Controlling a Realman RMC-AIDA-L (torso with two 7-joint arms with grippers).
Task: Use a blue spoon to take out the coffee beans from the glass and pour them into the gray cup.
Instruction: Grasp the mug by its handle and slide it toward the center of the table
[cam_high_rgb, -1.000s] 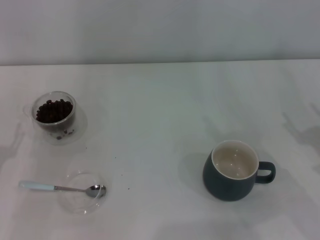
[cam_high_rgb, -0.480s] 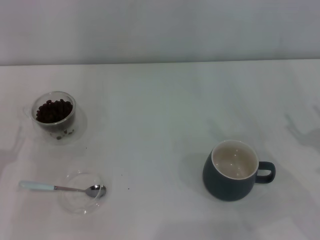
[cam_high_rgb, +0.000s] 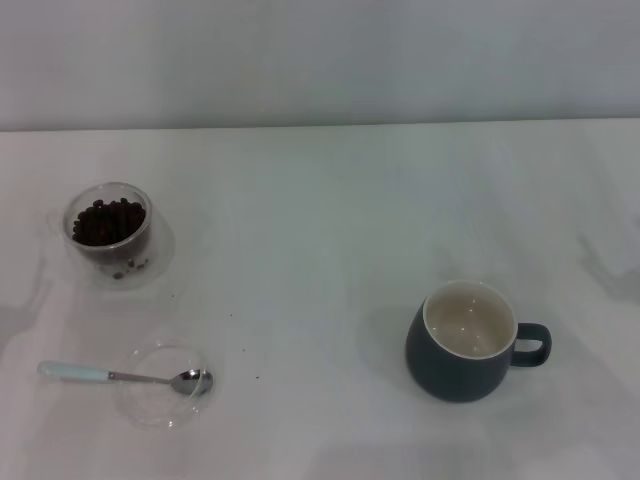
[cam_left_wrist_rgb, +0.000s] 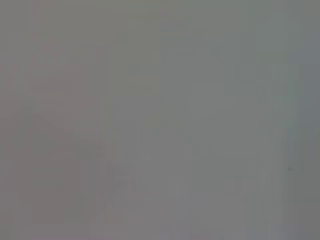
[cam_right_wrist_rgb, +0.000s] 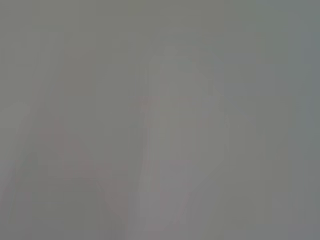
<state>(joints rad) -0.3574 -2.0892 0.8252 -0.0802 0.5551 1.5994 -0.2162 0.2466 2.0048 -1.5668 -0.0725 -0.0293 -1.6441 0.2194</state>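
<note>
1. The left gripper is not seen in the head view, and both wrist views are blank grey, so whether the left gripper is spread or pressed together cannot be told; the right gripper is spread.
2. The blue spoon (cam_high_rgb: 125, 376) is laid across a shallow clear dish (cam_high_rgb: 160, 386) at the near left of the white table (cam_high_rgb: 320, 220): metal bowl over the dish, pale handle stuck out past the rim toward the left edge.
3. The glass (cam_high_rgb: 108, 234) is stood behind the dish, near but apart, with the coffee beans (cam_high_rgb: 106, 221) heaped inside. A few dark specks are scattered on the table close by.
4. The gray cup (cam_high_rgb: 465, 342) is set well apart on the right, upright, inside empty, loop handle turned right.
5. Step in hand is judged as fetching the spoon; nothing is scooped yet.
6. The pale handle is best pinched where it overhangs the dish, probably by the left gripper, being nearer.
7. A straight lift is advised so the light dish is not dragged or flipped.
8. The bowl is to be kept level for the scoop afterwards.
</note>
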